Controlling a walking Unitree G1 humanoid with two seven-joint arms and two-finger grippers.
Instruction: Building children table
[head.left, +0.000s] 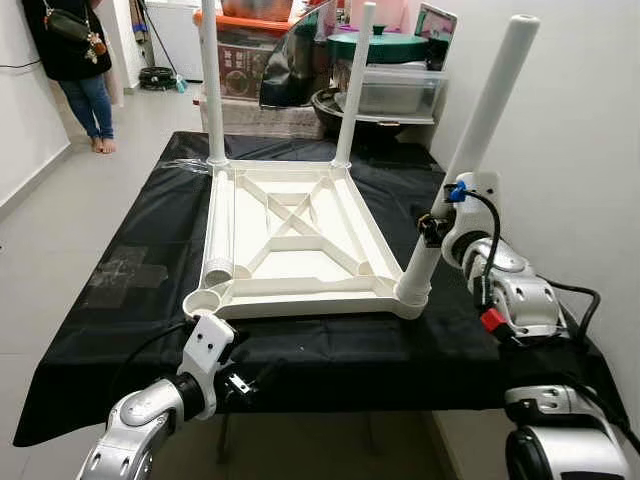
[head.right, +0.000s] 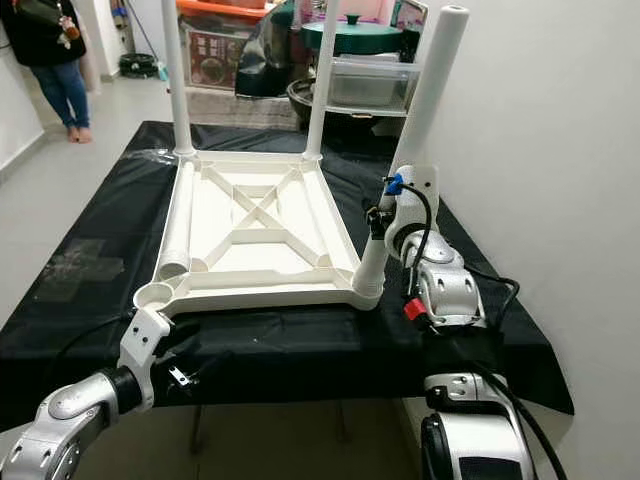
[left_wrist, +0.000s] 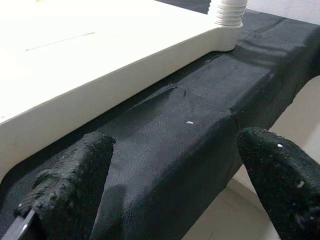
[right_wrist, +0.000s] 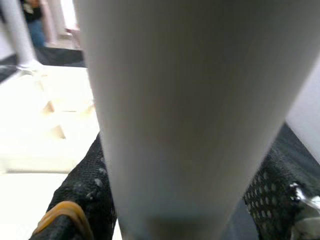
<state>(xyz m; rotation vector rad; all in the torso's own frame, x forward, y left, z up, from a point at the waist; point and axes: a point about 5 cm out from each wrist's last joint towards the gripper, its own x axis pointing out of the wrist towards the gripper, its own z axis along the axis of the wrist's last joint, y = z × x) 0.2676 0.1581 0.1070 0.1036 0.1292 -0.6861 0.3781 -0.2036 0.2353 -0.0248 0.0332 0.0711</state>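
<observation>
The white children's table lies upside down on a black cloth. Two white legs stand in its far corners. A third leg has its lower end in the near right corner socket and leans to the right. My right gripper is shut on it low down, and the leg sits between the black fingers. A fourth leg lies loose along the underside's left rail. The near left socket holds nothing. My left gripper is open at the cloth's front edge, below that socket.
The black cloth covers the work table and hangs over its front edge. A white wall stands close on the right. Storage bins and a pot are behind the table. A person stands at the back left on the open floor.
</observation>
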